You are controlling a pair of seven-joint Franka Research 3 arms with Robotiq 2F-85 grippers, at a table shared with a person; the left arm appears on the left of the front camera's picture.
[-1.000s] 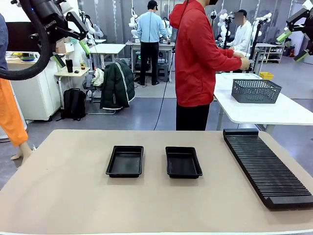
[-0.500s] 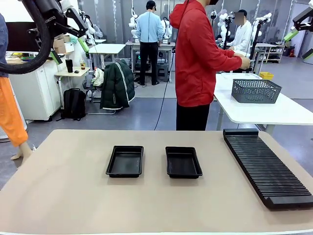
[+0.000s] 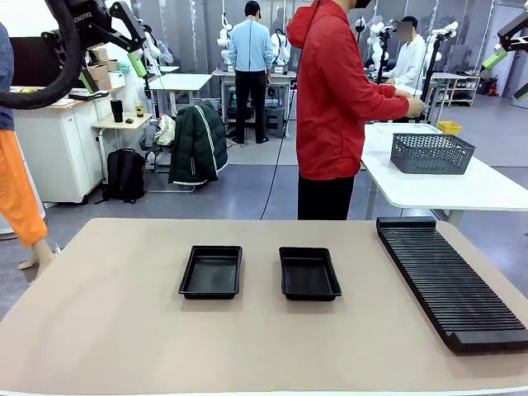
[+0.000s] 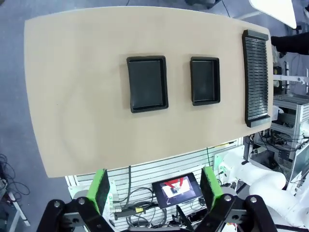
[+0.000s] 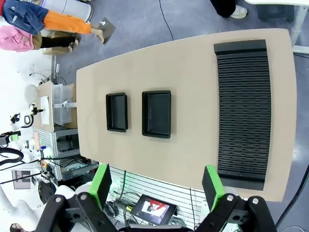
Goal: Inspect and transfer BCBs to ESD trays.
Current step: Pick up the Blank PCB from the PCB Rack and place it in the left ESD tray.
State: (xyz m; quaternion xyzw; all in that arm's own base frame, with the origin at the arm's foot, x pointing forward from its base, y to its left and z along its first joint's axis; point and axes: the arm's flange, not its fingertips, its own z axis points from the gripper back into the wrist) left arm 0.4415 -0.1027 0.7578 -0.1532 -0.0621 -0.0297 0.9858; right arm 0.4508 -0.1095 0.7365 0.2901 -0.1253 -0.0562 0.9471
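Two black ESD trays lie side by side on the tan table (image 3: 107,330), one on the left (image 3: 211,271) and one on the right (image 3: 309,273), both with nothing in them. The BCBs are out of view. My left gripper (image 3: 111,72) hangs high at the top left, open and holding nothing. My right gripper (image 3: 510,74) is high at the top right edge, also open. From above, the left wrist view shows the trays (image 4: 147,83) (image 4: 205,80) beyond its open gripper (image 4: 157,189). The right wrist view shows the trays (image 5: 117,112) (image 5: 156,113) beyond its open gripper (image 5: 157,186).
A long black ribbed rack (image 3: 450,280) lies along the table's right side. A person in a red hoodie (image 3: 334,99) stands past the far edge, turned to a white table (image 3: 462,186) that bears a grey mesh basket (image 3: 431,153).
Both arms have lifted away: the left gripper rose toward the top left, and the right gripper slid further toward the right edge. The trays and rack have not moved.
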